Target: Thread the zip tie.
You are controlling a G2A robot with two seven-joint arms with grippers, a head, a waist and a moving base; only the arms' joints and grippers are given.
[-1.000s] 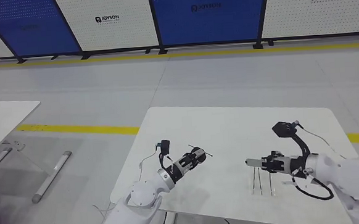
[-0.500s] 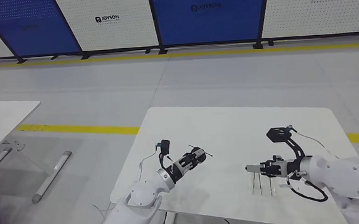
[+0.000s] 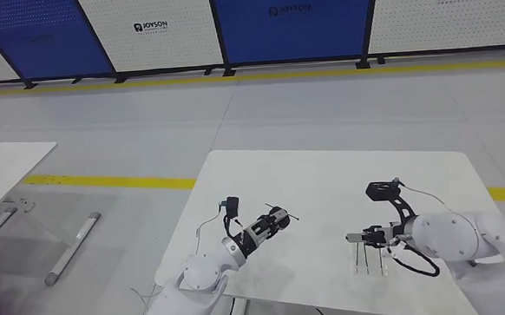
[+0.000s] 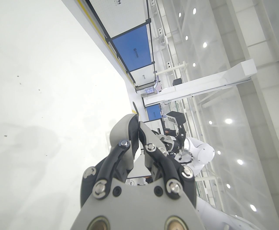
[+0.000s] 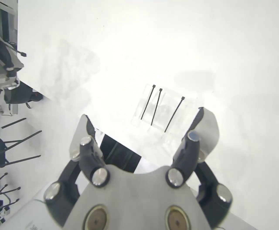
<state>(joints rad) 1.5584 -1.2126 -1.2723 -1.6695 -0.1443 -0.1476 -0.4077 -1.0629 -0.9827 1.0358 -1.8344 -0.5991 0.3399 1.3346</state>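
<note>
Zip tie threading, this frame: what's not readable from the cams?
Left wrist view: the pads of the left end effector hide the held zip tie except its tip; grip depth unknown.
Top view: that tie's head is too small to show the slot's facing.
Right wrist view: the clear holder under the loose zip ties blends into the white table; its edges are hard to trace. The right end effector hangs open above them.

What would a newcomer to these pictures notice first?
Three black zip ties lie side by side on a clear sheet near the table's front edge, and the open right gripper hovers close to them. Farther along the table, the left gripper is shut on one more zip tie.
</note>
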